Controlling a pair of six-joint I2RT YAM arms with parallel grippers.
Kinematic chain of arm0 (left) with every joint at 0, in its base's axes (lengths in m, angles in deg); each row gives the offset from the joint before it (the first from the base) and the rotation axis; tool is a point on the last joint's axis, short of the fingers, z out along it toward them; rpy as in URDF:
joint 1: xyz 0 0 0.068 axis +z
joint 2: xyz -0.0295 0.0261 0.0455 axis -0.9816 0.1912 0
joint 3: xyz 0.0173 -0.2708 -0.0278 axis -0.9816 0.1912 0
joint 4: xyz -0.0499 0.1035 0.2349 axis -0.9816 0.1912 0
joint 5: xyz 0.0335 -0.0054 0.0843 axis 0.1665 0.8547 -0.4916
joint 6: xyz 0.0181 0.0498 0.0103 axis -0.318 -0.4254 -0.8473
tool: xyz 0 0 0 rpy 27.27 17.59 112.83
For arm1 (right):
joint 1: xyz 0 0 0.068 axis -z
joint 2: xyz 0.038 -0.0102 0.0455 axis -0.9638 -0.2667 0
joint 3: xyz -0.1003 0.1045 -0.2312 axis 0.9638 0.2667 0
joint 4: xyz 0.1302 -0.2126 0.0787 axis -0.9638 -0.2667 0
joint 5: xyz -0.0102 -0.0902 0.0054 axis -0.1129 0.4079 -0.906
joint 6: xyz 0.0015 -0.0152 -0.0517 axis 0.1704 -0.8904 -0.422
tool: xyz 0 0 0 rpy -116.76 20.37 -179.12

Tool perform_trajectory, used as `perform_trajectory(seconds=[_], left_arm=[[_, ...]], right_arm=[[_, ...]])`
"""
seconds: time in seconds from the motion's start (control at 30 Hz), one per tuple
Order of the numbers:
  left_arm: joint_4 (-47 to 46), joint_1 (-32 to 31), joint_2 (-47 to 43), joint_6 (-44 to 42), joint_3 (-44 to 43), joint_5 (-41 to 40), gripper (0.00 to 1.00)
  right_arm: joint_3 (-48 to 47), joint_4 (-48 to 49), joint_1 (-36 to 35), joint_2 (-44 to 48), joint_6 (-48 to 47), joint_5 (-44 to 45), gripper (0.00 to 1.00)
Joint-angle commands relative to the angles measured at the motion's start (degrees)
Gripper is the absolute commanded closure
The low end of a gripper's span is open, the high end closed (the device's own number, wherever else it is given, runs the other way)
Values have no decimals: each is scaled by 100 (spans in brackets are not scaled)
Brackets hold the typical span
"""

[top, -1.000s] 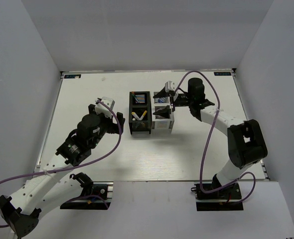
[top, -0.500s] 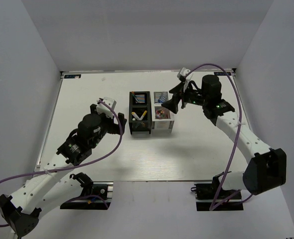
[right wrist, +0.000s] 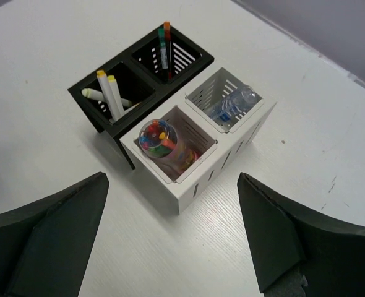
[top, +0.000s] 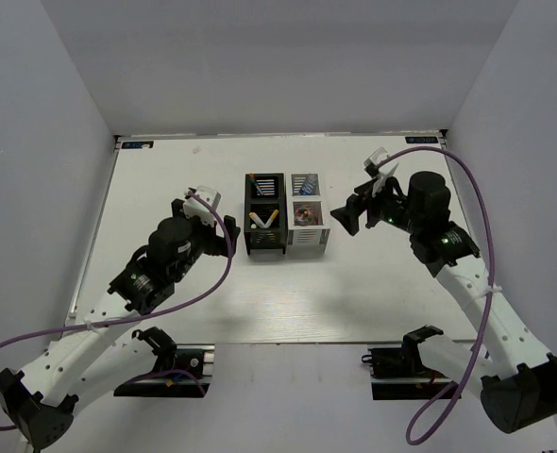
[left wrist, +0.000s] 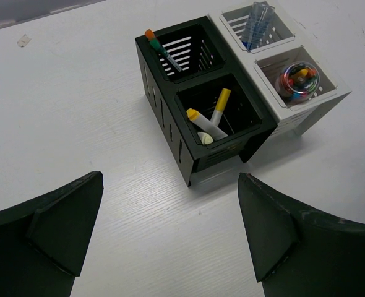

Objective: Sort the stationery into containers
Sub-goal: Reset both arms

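The black organiser (top: 265,215) and the white organiser (top: 307,215) stand side by side mid-table. In the left wrist view the black organiser (left wrist: 170,124) holds yellow-capped white markers (left wrist: 218,108) in its near compartment and an orange-tipped pen (left wrist: 164,52) in its far one. The white organiser (right wrist: 219,170) holds the pink patterned cylinder (right wrist: 161,139) near and the small bottle (right wrist: 232,102) far. My left gripper (top: 222,238) is open and empty, left of the black organiser. My right gripper (top: 345,215) is open and empty, right of the white organiser.
The white table (top: 165,179) is boxed in by grey-white walls at the back and on both sides. Both arm bases sit at the near edge. Purple cables loop from both arms.
My right gripper has drawn back from over the white organiser to its right side, open and empty. The pink cylinder now shows in the near white compartment. The left arm has not moved.
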Motion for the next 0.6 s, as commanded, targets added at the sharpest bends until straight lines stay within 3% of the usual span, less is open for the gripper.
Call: perform_trajectory(seconds=[0.0,0.13,0.57], left_arm=[[10,31,-98,-36,46,-178,0],[142,31,-212,-36,99,-178,0],[20,31,-722,-159,275,86,0]], right_arm=[[105,54,14,357,408,204,9],[679,347,23,577,700,29,9],[803,373,-21,885,295,213,9]])
